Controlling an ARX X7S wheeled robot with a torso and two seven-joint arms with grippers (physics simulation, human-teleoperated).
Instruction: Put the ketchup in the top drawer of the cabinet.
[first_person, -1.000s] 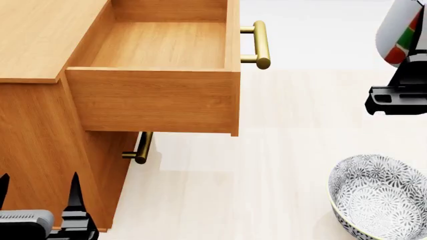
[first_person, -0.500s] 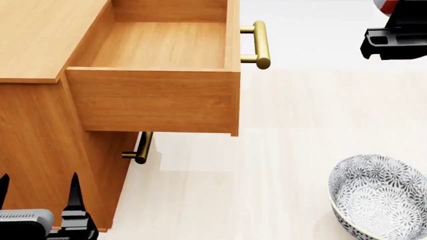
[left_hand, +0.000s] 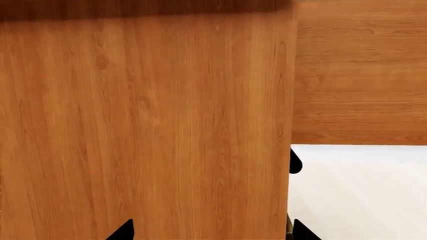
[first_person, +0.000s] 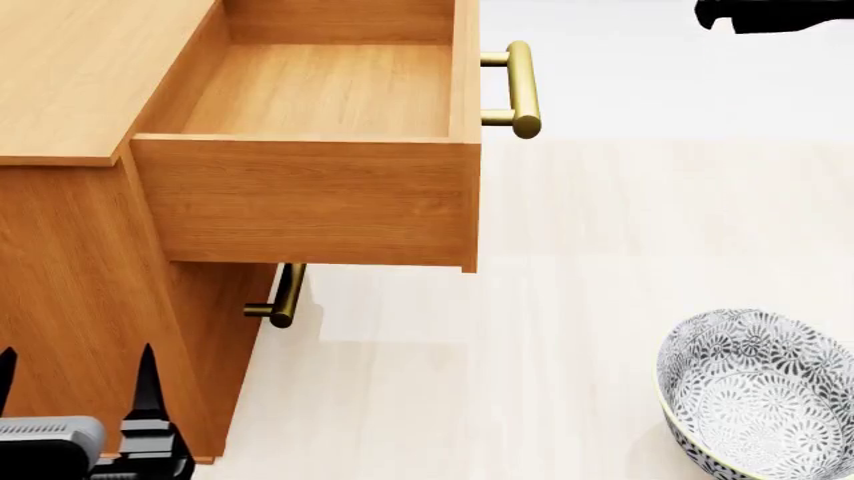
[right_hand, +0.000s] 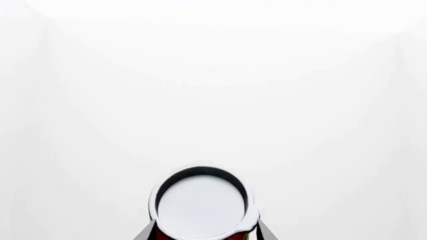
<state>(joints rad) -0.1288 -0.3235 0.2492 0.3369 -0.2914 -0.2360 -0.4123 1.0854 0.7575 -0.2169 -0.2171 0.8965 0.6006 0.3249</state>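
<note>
My right claw (right_hand: 202, 235) is holding the ketchup (right_hand: 202, 207). Right wrist view shows the can's silver end face on, a sliver of red label under it, dark claw fingers (right_hand: 145, 233) pressed against both sides. Behind it only blank white. In head view just a dark bit of the right arm (first_person: 774, 12) pokes in at the top right corner; the can itself is out of that view, so I can't place it relative to the drawer from there.

The top drawer (first_person: 318, 92) is pulled out, open box facing up, nothing inside it that I can see. Its brass handle (first_person: 521, 88) sticks out on the right side of the drawer front. The cabinet (first_person: 80, 70) fills the left part of head view, flat top at upper left. A lower handle (first_person: 283, 296) shows under the open drawer.

My left claw (first_person: 74, 395) sits at the bottom left corner of head view, low beside the cabinet side, black fingertips (first_person: 147, 385) spread apart with nothing between them. Left wrist view is mostly wood grain of the cabinet panel, close up, with dark tips (left_hand: 123, 230) at the edge.

A patterned bowl (first_person: 758, 395) rests on the pale floor surface (first_person: 534, 340) near the bottom right corner, well apart from the cabinet.
</note>
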